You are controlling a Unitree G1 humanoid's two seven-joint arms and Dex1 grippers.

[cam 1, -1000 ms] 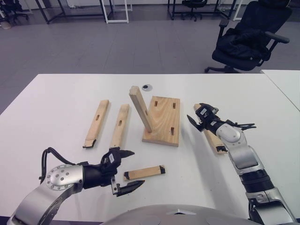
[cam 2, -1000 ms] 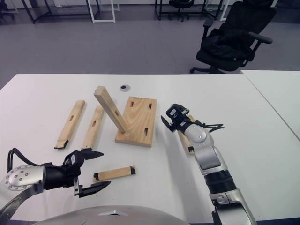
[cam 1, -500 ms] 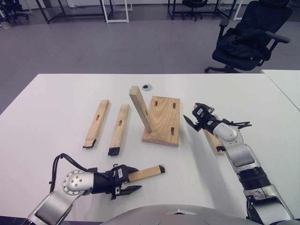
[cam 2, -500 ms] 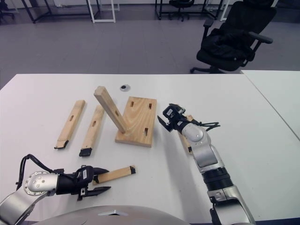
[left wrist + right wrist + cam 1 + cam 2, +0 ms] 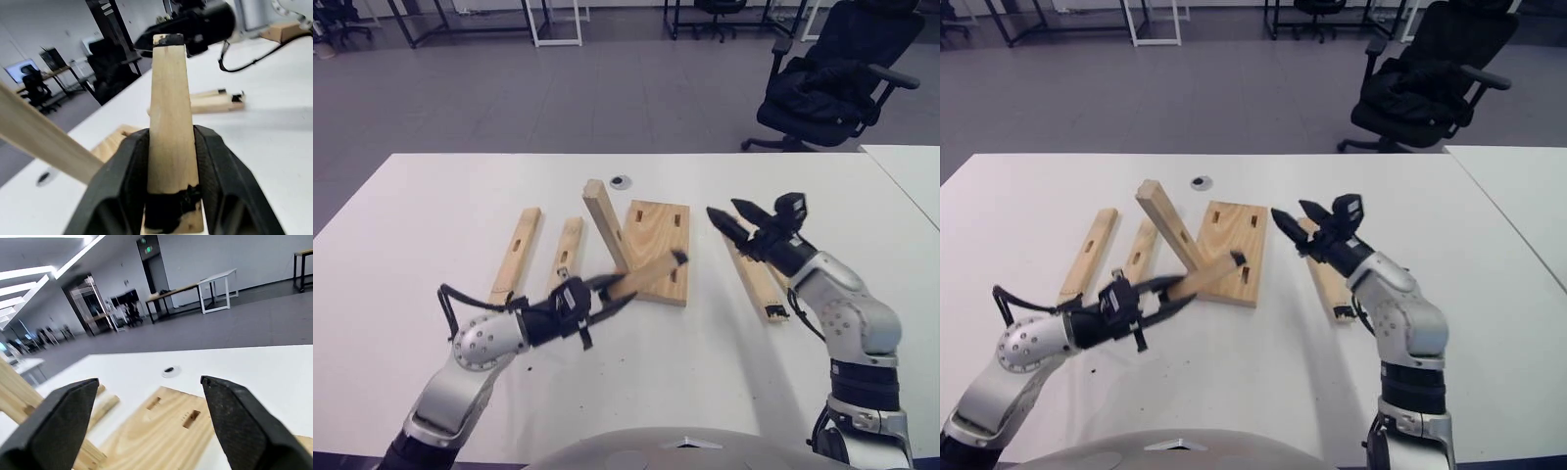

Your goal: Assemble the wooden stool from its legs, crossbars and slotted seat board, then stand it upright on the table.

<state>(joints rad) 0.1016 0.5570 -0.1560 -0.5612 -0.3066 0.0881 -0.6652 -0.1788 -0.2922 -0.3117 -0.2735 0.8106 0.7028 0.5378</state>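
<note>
Left gripper (image 5: 605,294): where it hangs raised above the table's near half, the fingers are clamped on one end of a crossbar (image 5: 651,272), whose free end points toward the seat board (image 5: 656,227).
Right gripper (image 5: 736,217): jaws spread wide, holding nothing, in the air just right of the board.
Board: flat at mid-table, one leg (image 5: 603,217) leaning up from it.
Loose legs: two (image 5: 516,257) (image 5: 568,253) lie left of the board, one (image 5: 754,276) lies right.
Table (image 5: 431,206): white, with a round grommet (image 5: 621,181) behind the board.
Room: grey floor, black office chair (image 5: 832,78).
Change: a second ago the crossbar lay on the table beside the open left gripper; it is now lifted. The right gripper has risen.
</note>
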